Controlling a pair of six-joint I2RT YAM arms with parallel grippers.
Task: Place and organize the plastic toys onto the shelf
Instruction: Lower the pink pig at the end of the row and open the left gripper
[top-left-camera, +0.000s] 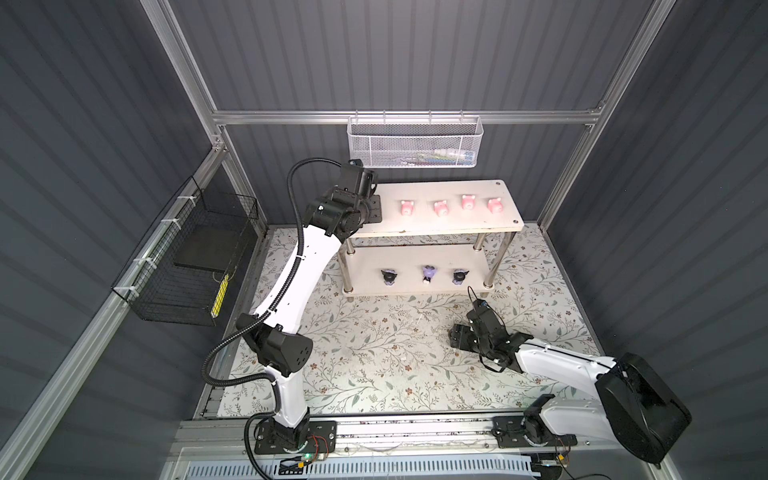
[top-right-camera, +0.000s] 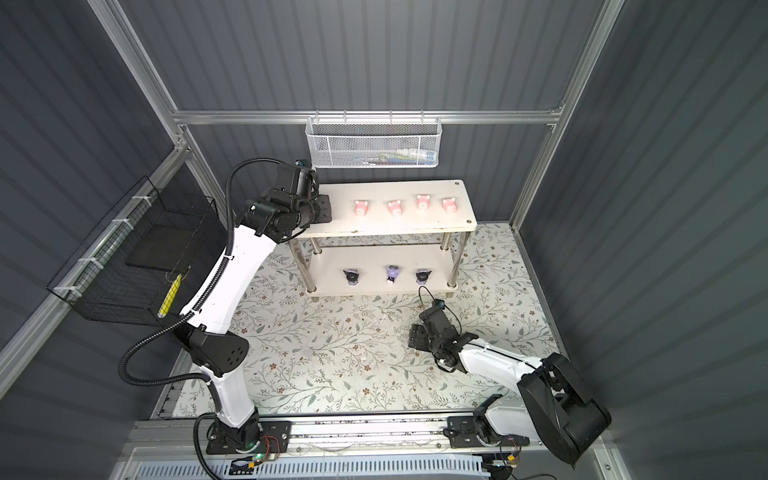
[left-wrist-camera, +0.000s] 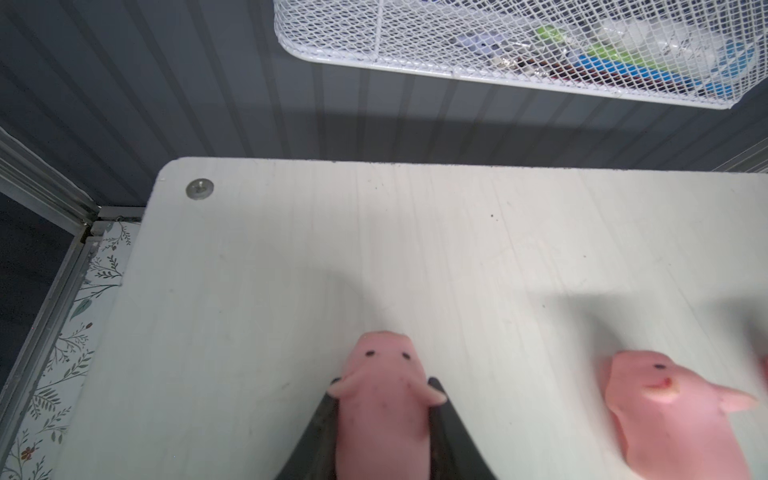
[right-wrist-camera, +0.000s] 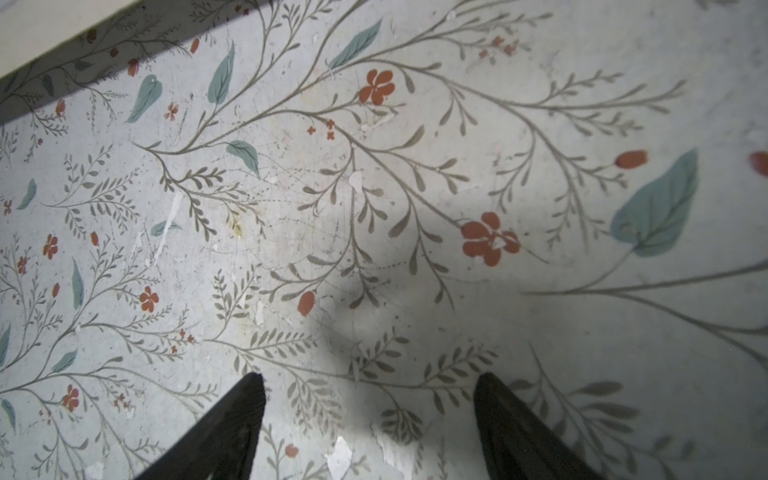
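A pink pig (left-wrist-camera: 380, 415), pinched by the left hand (left-wrist-camera: 384, 382) at the left end of the shelf (left-wrist-camera: 249, 270) top tier, shows only in the left wrist view, whereas both top views show four other pink pigs (top-left-camera: 440, 208) there and three black-and-lavender toys (top-left-camera: 428, 274) on the lower tier, and the right wrist view has the right hand (right-wrist-camera: 369, 378) spread above the floral counter (right-wrist-camera: 291, 187).

white mesh basket (top-left-camera: 413, 143): hung on the aluminium rail (top-left-camera: 291, 117), coloured items seen inside | black wire basket (top-left-camera: 174, 307): tied at the side, yellow strip (top-left-camera: 220, 296) kept inside | floral mat (top-left-camera: 374, 353): laid flat
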